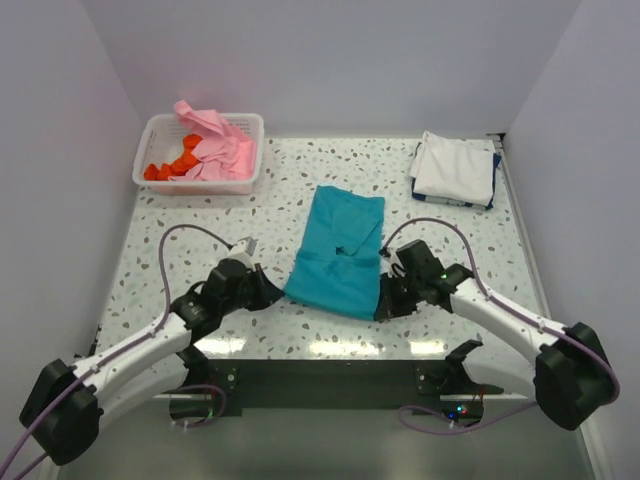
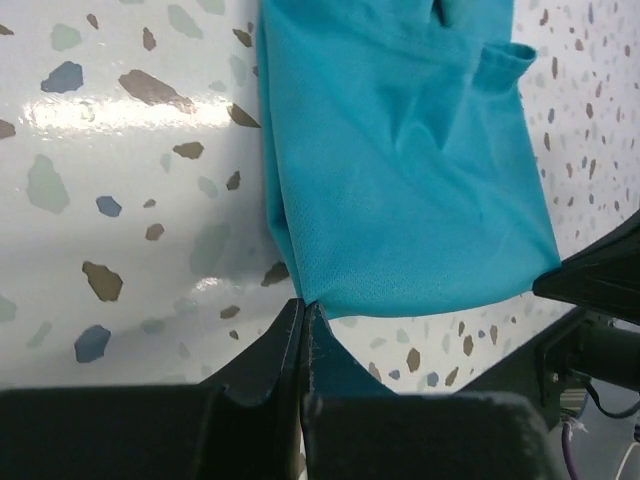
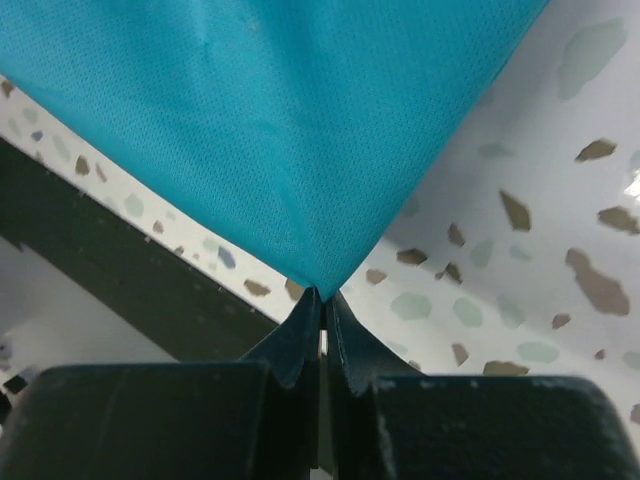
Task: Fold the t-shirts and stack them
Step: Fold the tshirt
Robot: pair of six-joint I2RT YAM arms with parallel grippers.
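Observation:
A teal t-shirt (image 1: 338,250) lies folded lengthwise in the middle of the table. My left gripper (image 1: 277,293) is shut on its near left corner; in the left wrist view the jaws pinch the cloth's corner (image 2: 303,303). My right gripper (image 1: 383,303) is shut on its near right corner, seen in the right wrist view (image 3: 322,292) with the teal cloth (image 3: 270,130) spread ahead. Folded white and dark blue t-shirts (image 1: 455,168) lie stacked at the back right. Pink (image 1: 222,147) and orange-red t-shirts (image 1: 172,165) sit in the basket.
A white slatted basket (image 1: 200,186) stands at the back left. The table's dark near edge (image 1: 320,370) runs just behind both grippers. White walls close in the table on both sides and at the back.

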